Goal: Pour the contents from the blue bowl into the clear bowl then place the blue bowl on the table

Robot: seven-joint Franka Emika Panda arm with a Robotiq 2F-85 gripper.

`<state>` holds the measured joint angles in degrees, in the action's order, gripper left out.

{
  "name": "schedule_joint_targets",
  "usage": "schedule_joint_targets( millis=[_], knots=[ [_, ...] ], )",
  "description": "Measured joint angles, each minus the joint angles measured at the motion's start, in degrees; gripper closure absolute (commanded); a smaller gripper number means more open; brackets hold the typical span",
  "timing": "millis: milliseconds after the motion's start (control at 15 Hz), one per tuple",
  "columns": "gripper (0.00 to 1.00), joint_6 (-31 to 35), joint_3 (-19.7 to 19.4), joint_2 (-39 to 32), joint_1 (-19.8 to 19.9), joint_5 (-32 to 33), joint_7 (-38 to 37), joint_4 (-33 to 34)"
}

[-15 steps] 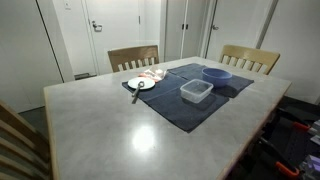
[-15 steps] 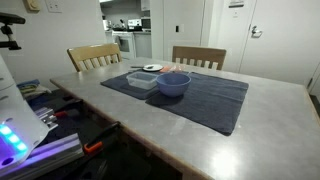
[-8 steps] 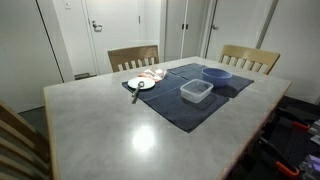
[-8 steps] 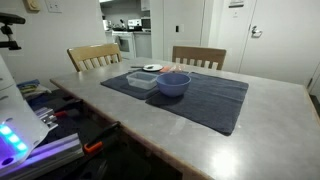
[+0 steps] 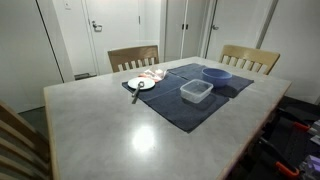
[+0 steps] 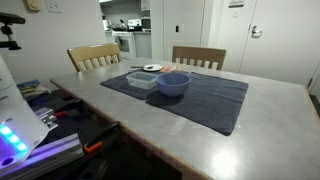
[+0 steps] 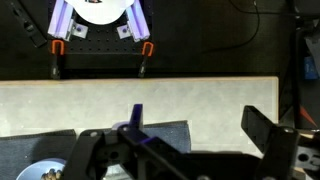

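Note:
The blue bowl (image 5: 216, 74) stands upright on the dark blue cloth (image 5: 185, 108) at the far side of the table (image 5: 110, 135). It also shows in an exterior view (image 6: 173, 84). The clear bowl (image 5: 196, 91) sits on the cloth right beside it, also visible in an exterior view (image 6: 142, 80). My gripper (image 7: 175, 140) shows only in the wrist view, open and empty, high above the table edge and the cloth's corner (image 7: 165, 130). The blue bowl is partly visible in the wrist view.
A white plate (image 5: 141, 84) with a dark utensil (image 5: 135, 94) lies on the cloth near a pinkish item (image 5: 152, 74). The plate also shows in an exterior view (image 6: 152, 68). Wooden chairs (image 5: 133, 57) (image 5: 250, 58) stand at the far side. The robot base (image 7: 98, 20) is beyond the table edge.

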<state>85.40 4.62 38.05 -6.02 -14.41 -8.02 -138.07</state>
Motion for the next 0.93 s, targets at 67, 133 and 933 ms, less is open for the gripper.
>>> schedule_joint_targets(
  millis=[67,133,933],
  knots=[
    [0.00,0.4,0.2,0.0,0.0,1.2,0.0,0.0],
    [0.00,1.1,0.5,0.0,0.1,3.0,0.0,-0.1],
    [0.00,22.3,-4.5,-1.6,5.3,14.2,1.7,-8.5]
  ],
)
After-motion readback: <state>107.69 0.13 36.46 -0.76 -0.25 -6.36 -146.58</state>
